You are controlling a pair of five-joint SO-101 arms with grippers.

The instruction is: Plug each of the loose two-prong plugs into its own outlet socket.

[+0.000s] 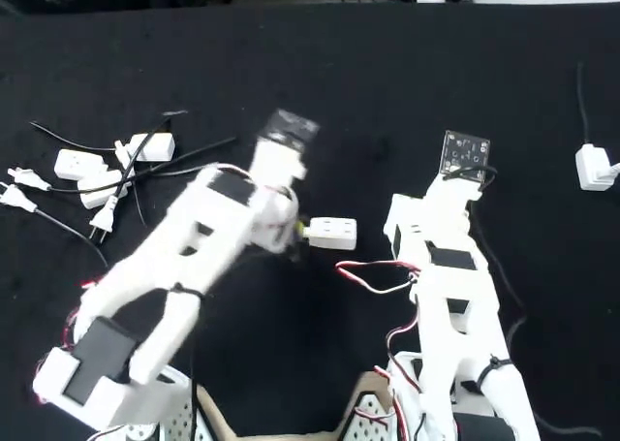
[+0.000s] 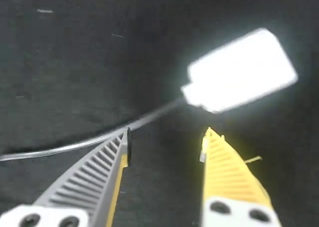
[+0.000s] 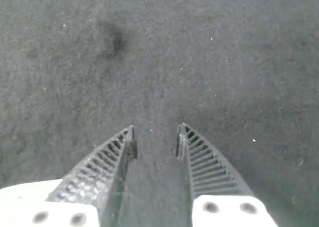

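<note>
A white outlet socket (image 1: pixel 331 232) lies mid-table, and my left gripper (image 1: pixel 295 230) stands open right beside it. In the left wrist view the same socket (image 2: pixel 241 70) is just beyond the gripper (image 2: pixel 167 142), with a thin cable (image 2: pixel 94 139) running past the grey finger (image 2: pixel 117 157); nothing is between the fingers. Several more white sockets (image 1: pixel 102 170) and loose white two-prong plugs (image 1: pixel 105 218) lie tangled at the far left. My right gripper (image 3: pixel 156 137) is open over bare black cloth.
Another white socket (image 1: pixel 593 167) with a black cable sits at the far right edge. The right arm (image 1: pixel 450 267) stands right of centre. Black cloth (image 1: pixel 387 82) covers the table. Red and white wires (image 1: pixel 373 276) loop between the arms.
</note>
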